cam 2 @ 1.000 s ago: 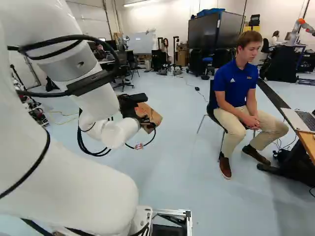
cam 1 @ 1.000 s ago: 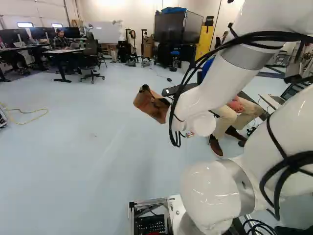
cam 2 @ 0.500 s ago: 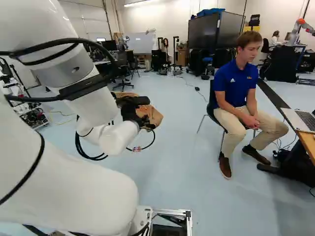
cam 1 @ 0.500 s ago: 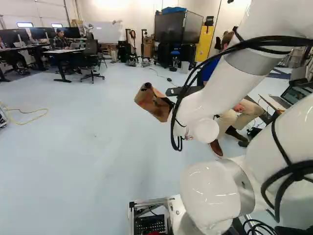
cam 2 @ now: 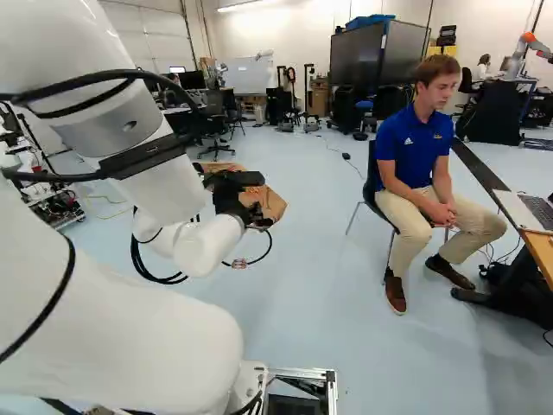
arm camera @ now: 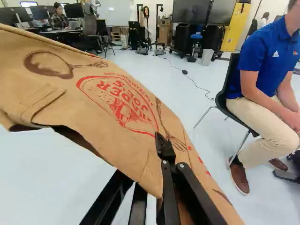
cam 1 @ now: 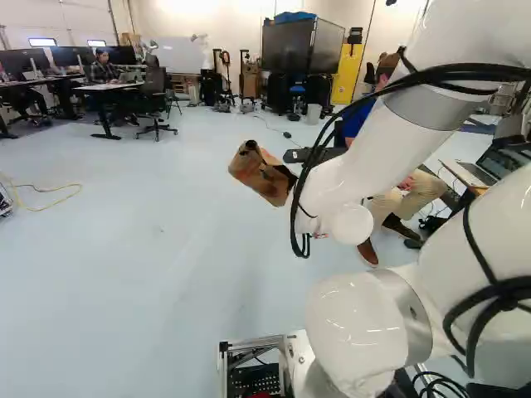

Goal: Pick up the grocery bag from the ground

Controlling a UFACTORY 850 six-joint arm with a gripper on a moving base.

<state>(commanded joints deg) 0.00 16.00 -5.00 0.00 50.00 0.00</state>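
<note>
At the middle of the left base view, the brown paper grocery bag [cam 1: 259, 176] hangs aslant beside the white arm [cam 1: 365, 157], its sheet creased and crumpled; the pale floor [cam 1: 124, 265] looks smooth and faintly glossy.

Toward the left of the right base view, the same bag shows partly hidden behind the arm, its visible edge folded into blunt angles.

Within the wrist view, the black pincer [arm camera: 157, 154] is clamped on the bag's paper, one ridged finger pressed to the printed face, the other running behind it; the matte kraft panel bows broadly, with a doubled flap near its open edge; it should handle as light and half-stiff, easy to crease, likelier to tear than slip; a deeper bite across that doubled fold would probably carry best if anything sits inside.
</note>
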